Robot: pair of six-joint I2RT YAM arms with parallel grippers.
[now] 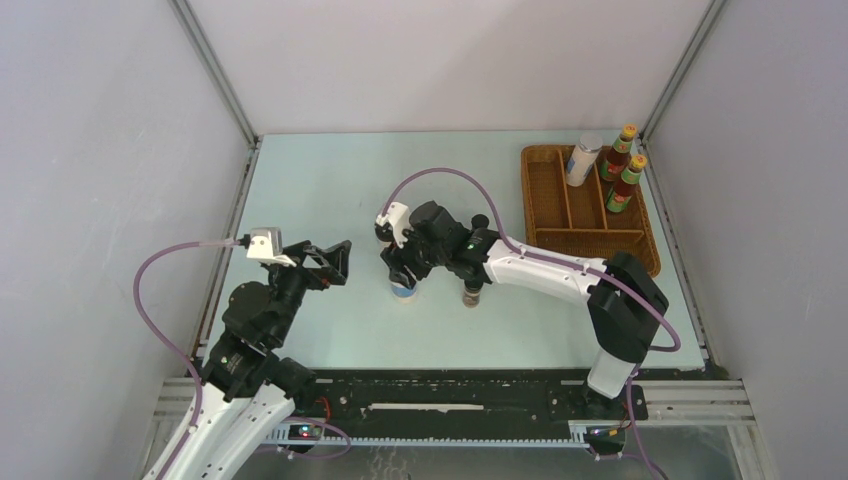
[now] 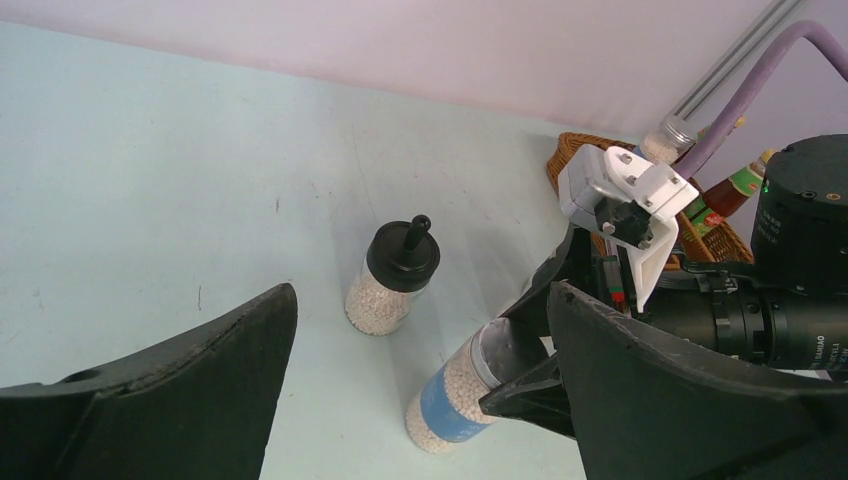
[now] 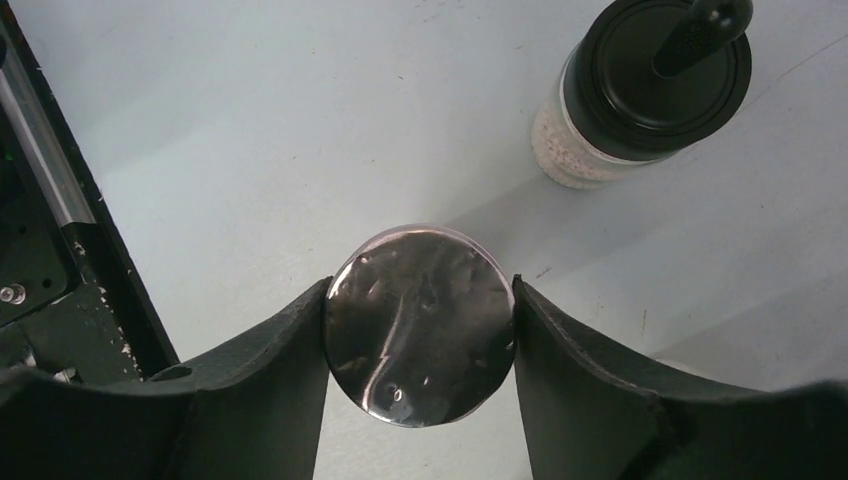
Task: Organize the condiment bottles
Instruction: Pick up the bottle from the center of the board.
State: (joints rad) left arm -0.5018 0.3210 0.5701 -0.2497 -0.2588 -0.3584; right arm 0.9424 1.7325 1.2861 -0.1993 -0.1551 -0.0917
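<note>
Jaws of our right gripper (image 3: 418,330) pinched the silver-lidded blue-label jar (image 2: 447,405) on both sides; our left gripper (image 1: 338,262) hung open nearby.

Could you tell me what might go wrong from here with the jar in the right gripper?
The right gripper clamps the silver-lidded jar near its lid, and the jar looks tilted, so it may slip. The black-lidded jar stands close by and could be knocked. The tiny dark jar sits by the right forearm, which may sweep it.
</note>
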